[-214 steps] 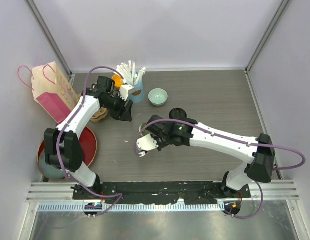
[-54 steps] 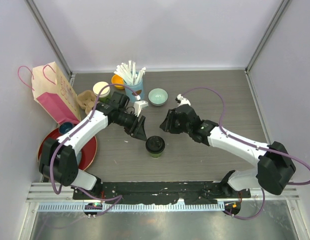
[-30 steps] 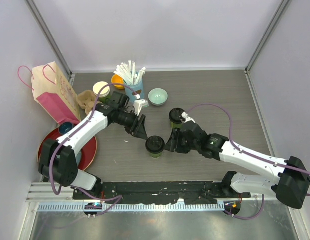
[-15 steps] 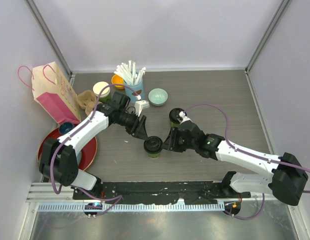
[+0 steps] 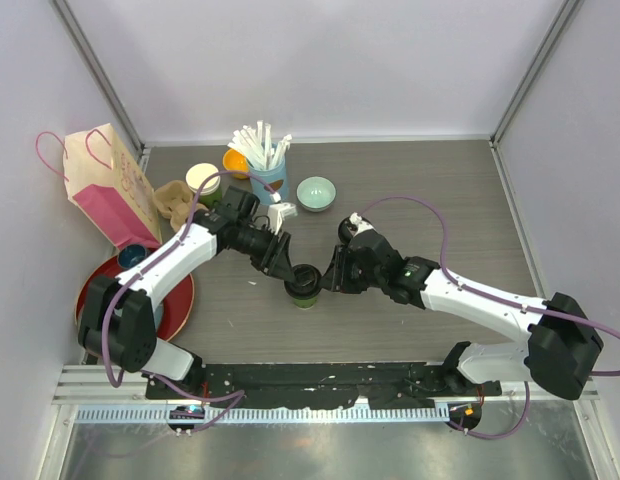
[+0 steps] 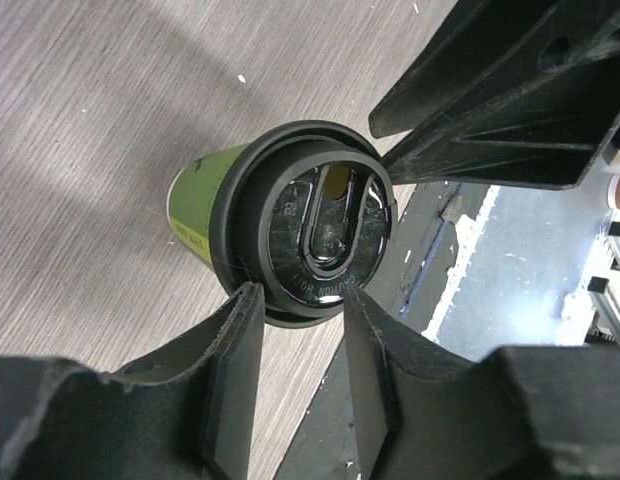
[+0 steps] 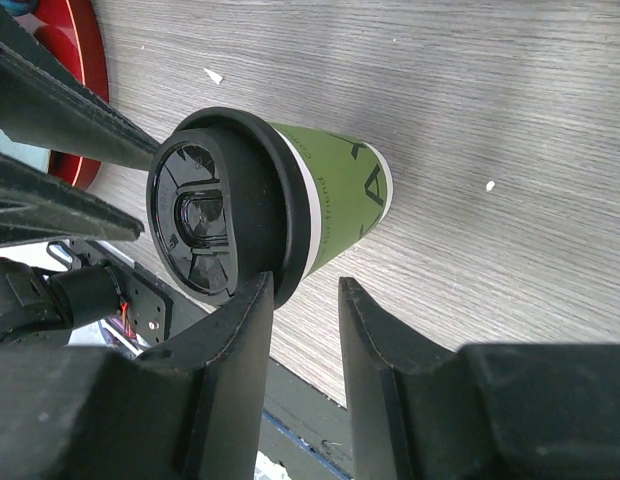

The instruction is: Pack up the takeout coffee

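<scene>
- Top external: lidded cup (image 5: 303, 286) stands upright on the surface (image 5: 430, 200), directly between left claw (image 5: 289, 271) and right claw (image 5: 333, 275), which come at it from opposite sides.
- Left wrist: left claw roughly half open, gripping nothing. The black lid (image 6: 315, 225) has its rim right at the fingertips and is wider than the gap.
- Right wrist: right claw likewise, jaws apart, nothing clamped, one tip overlapping the lid rim.
- My read: no lift grasp. The two-sided approach looks like seating or steadying the lid before packing. Can't tell actual contact.
- Second cup (image 5: 346, 229) just behind right claw, partly hidden by the arm. Pink bag (image 5: 105, 185) well beyond left claw.
</scene>
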Controlling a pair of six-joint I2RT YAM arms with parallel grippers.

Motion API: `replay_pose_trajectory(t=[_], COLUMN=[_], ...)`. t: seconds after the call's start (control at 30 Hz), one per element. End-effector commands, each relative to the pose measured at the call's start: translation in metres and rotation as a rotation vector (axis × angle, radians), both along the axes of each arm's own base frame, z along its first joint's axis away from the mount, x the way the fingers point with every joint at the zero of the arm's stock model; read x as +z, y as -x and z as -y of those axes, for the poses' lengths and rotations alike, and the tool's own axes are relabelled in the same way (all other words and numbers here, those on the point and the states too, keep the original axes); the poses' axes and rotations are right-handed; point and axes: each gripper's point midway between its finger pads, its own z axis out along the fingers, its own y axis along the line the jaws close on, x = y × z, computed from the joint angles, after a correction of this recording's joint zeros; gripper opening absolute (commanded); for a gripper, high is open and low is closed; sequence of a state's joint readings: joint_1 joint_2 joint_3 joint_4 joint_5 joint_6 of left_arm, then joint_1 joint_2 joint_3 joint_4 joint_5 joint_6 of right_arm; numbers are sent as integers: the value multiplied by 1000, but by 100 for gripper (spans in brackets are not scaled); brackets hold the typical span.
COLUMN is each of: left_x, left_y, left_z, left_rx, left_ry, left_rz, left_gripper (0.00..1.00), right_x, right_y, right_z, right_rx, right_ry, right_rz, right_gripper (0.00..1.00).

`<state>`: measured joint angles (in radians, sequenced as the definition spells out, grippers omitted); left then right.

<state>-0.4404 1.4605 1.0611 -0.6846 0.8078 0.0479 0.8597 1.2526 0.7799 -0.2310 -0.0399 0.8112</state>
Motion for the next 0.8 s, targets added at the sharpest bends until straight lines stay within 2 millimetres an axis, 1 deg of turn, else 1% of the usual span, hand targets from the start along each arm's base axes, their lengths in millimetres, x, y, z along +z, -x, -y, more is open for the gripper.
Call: replay_pose_trajectory(t=[0.0, 0.03, 0.07, 0.13, 0.17, 0.2, 0.27, 0.3, 0.47, 0.5, 0.57, 0.6, 0.67, 0.7, 0.77], left_x=[-17, -18, -20, -19, -22, -25, -32, -37, -51, -53, -56, -56, -57, -58, -60], left_y=[-8, -12, -12, -15, -15, -15, -16, -16, -17, -17, -16, -17, -17, -17, -17], left_z=[-1, 1, 0, 1, -1, -2, -5, -6, -8, -7, -8, -8, -9, -9, -10], left_rx=[46, 49, 73, 89, 99, 106, 116, 120, 132, 131, 132, 134, 134, 136, 137], left_ry=[-41, -37, -42, -35, -46, -55, -79, -91, -121, -124, -132, -135, -139, -141, -149], left_rz=[-10, 13, -3, 9, 9, 7, 2, -7, -44, -49, -57, -58, -55, -56, -59], left_gripper=[39, 36, 36, 33, 33, 32, 31, 31, 27, 26, 25, 25, 25, 25, 25], right_x=[13, 12, 10, 4, 2, -5, -10, -17, -36, -46, -55, -68, -75, -86, -99], right_y=[-12, -13, -13, -15, -14, -13, -13, -10, -5, -2, -1, 5, 8, 14, 20], right_z=[-6, -6, -6, -5, -6, -3, -3, 0, 7, 13, 18, 25, 27, 32, 36], right_rx=[3, 5, 2, -1, 1, -8, -21, -27, -49, -59, -85, -95, -108, -116, -124], right_ry=[-19, -15, -13, -5, -10, -5, -17, -16, -10, 6, 1, 20, 4, 17, 30], right_rz=[66, 66, 63, 53, 48, 30, 20, -1, -47, -66, -93, -119, -144, -169, -208], right_gripper=[38, 37, 37, 31, 29, 26, 22, 19, 11, 6, 1, 1, 1, 1, 1])
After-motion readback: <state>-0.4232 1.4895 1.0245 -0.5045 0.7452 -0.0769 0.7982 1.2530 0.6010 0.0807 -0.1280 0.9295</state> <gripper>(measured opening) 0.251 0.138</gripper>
